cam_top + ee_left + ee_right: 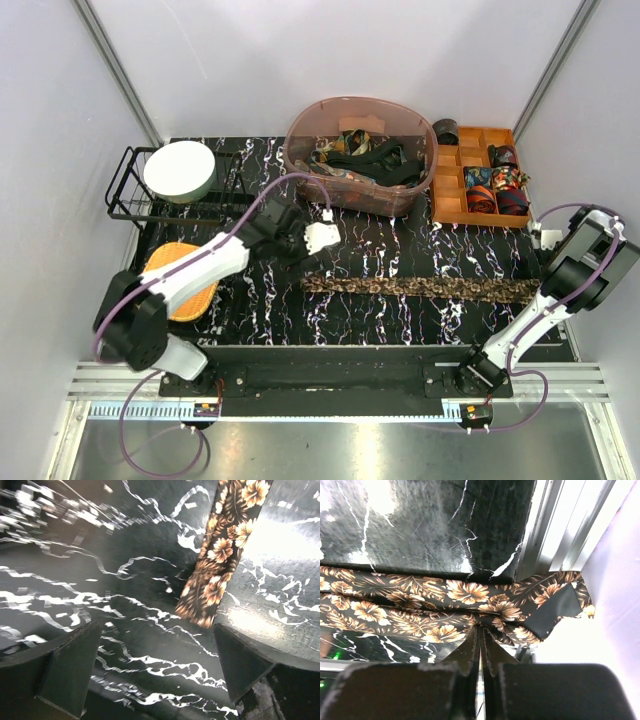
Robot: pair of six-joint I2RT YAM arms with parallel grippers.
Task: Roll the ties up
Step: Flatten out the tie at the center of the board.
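A brown floral tie (420, 287) lies flat across the black marble table (400, 240), running left to right. My left gripper (300, 255) hovers just above its narrow end and is open. In the left wrist view that narrow end (212, 575) lies beyond the right finger (245, 662), and nothing sits between the fingers of the left gripper (157, 667). My right gripper (533, 275) is at the wide end by the table's right edge. In the right wrist view the right gripper (481, 632) is shut, pinching a bunched fold of the tie (420, 605).
A pink tub (300, 150) holding several loose ties stands at the back. A wooden divided box (450, 205) with rolled ties is at the back right. A wire rack (125, 190) with a white bowl (180, 170) is at the back left. An orange mat (165, 262) lies under the left arm.
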